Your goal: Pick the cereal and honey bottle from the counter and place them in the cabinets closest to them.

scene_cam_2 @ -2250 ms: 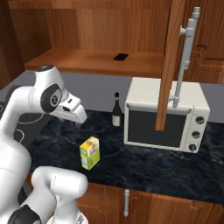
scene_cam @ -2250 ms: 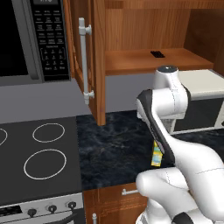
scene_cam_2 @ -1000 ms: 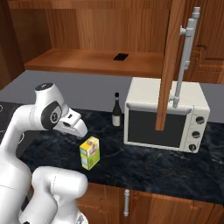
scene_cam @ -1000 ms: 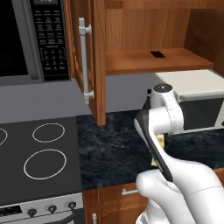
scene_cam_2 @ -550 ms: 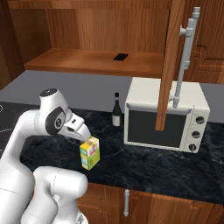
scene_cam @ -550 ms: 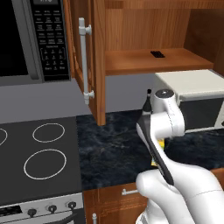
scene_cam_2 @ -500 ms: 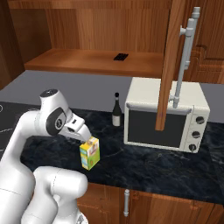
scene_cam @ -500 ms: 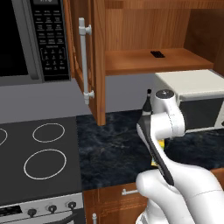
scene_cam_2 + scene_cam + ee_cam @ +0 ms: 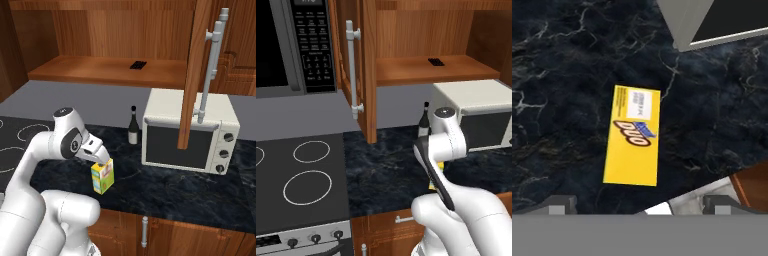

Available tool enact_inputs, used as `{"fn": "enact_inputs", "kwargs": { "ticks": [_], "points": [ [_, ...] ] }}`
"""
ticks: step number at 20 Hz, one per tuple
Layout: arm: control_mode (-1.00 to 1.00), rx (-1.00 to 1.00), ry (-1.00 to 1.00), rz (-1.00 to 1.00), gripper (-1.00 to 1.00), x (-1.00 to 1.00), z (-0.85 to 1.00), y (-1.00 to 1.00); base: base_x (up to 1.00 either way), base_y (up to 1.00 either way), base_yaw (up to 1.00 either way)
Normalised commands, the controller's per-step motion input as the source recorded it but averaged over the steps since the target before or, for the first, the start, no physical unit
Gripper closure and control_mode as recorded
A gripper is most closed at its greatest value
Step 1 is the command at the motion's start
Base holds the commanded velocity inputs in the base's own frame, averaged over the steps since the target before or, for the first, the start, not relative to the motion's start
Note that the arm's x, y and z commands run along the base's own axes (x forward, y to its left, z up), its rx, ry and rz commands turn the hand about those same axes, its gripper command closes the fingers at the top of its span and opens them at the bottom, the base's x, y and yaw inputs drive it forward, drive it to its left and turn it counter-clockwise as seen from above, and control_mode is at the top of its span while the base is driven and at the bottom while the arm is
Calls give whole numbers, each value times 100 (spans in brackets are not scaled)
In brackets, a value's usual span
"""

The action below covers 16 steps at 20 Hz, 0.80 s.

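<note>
While the cereal [image 9: 102, 176] stands upright, the gripper [image 9: 102, 159] hangs released, seemingly just above.

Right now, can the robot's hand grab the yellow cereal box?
Probably yes. The gripper hangs open right above the cereal, which stands alone on the counter. Nothing sits between them, and the wine bottle is well off.

Counter [image 9: 165, 187]: dark black stone-look top with faint bluish marbling. Carries:
- cereal [image 9: 102, 177], small yellow box, standing upright near the front edge; top face [image 9: 632, 135] seen from above in the hand view.
- dark wine bottle [image 9: 133, 127], upright, at 1 o'clock from the cereal, just left of the oven.
- white toaster oven [image 9: 190, 131], at 3 o'clock from the bottle.

Cabinet shelf [image 9: 95, 69] above: small dark flat item [image 9: 137, 65].
</note>
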Motion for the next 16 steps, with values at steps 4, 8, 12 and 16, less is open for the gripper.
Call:
{"fn": "enact_inputs", "kwargs": {
  "ticks": [4,8,12,16],
  "points": [
    [-100,0,0,0,-100,20,-17,-10,0,0,0],
    [-100,0,0,0,-100,17,-19,-8,0,0,0],
    [-100,0,0,0,-100,13,-18,-5,0,0,0],
    [-100,0,0,0,-100,11,-23,-4,0,0,0]
  ]
}}
